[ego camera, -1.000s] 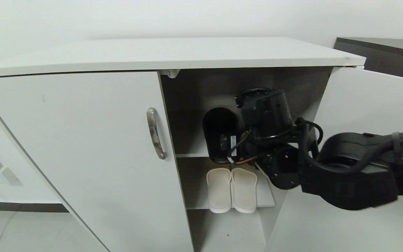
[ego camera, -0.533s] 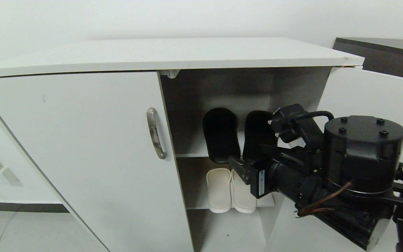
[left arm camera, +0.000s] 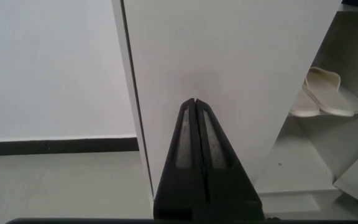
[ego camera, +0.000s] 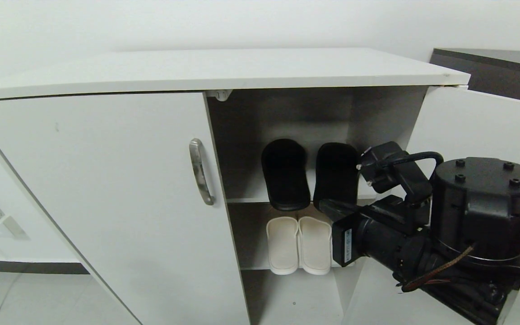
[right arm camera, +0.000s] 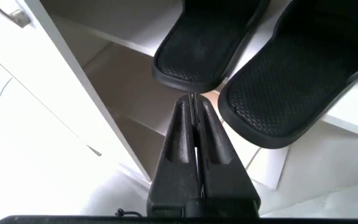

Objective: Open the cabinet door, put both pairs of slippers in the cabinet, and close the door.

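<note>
Your cabinet [ego camera: 219,67] has its right door [ego camera: 472,135] swung out. It's probably a stiff, light panel, so push near its free edge. The black slippers [ego camera: 285,176] lie side by side on the upper shelf, long axes front to back, near ends just over its front edge. The white slippers [ego camera: 282,243] lie likewise on the shelf below. Both pairs look soft and light. The right gripper [right arm camera: 194,106], just before the black pair, and the left gripper [left arm camera: 195,109] both have their fingers pressed together, holding nothing.

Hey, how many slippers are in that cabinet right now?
4. The left black slipper and right black slipper sit on the upper shelf; the left white slipper and right white slipper on the shelf below. The right gripper may hide more.
</note>
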{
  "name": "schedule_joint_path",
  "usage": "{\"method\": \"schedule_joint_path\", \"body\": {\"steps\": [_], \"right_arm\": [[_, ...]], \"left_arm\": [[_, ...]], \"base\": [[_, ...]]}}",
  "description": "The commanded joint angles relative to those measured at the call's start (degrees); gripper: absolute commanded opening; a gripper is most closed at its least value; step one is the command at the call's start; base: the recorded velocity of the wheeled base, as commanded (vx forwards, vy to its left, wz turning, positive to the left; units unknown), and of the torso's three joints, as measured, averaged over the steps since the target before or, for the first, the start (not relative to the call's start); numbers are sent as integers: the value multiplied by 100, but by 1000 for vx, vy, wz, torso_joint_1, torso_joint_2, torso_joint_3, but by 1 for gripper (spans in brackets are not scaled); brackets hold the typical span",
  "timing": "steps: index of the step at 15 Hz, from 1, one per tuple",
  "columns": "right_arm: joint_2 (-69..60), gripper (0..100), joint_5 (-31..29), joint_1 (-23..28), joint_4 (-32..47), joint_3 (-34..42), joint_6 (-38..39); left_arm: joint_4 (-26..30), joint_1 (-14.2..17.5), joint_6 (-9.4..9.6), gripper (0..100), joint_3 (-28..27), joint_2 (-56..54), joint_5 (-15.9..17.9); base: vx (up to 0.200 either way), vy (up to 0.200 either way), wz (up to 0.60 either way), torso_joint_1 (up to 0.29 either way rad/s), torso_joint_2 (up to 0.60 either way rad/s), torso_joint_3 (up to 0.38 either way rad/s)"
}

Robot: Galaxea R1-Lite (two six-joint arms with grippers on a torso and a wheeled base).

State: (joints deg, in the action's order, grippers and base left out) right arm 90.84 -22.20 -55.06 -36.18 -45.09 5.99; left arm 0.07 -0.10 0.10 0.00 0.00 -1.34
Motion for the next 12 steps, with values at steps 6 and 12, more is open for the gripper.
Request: {"method": "schedule_joint_path", "body": {"steps": [6, 12], "right_arm": [[91, 0, 14, -4, -12, 53, -1], [144, 0, 242, 154, -12, 150, -1]], "left_arm": [[1, 1, -1, 0, 0, 0, -7], [-7, 1, -1, 0, 0, 0, -7]], "base": [[-200, 0, 0, 3, 5, 3], [-200, 0, 0, 4, 1, 3]]}}
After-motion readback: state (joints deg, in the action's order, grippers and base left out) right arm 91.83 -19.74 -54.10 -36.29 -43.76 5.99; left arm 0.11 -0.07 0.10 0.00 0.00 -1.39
